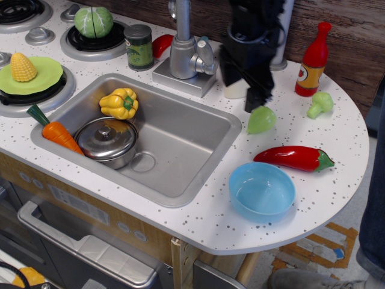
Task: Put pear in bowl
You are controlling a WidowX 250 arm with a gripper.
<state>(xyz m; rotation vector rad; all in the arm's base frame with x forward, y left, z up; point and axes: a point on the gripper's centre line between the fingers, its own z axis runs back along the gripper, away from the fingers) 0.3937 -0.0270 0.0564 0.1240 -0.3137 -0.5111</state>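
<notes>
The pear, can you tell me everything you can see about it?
The pear is a small, smooth, pale green toy, shiny like plastic, fat and rounded with a narrower end. It lies on the white speckled counter, right of the sink, with the blue bowl nearer the front edge and the red chili between them. The dark gripper hangs just above it; whether it touches the pear is unclear.

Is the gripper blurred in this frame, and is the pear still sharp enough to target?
In observation.image, the gripper is dark and slightly motion-smeared, so its jaws cannot be read; the pear just below is sharp, and the bowl shows soft glare.
</notes>
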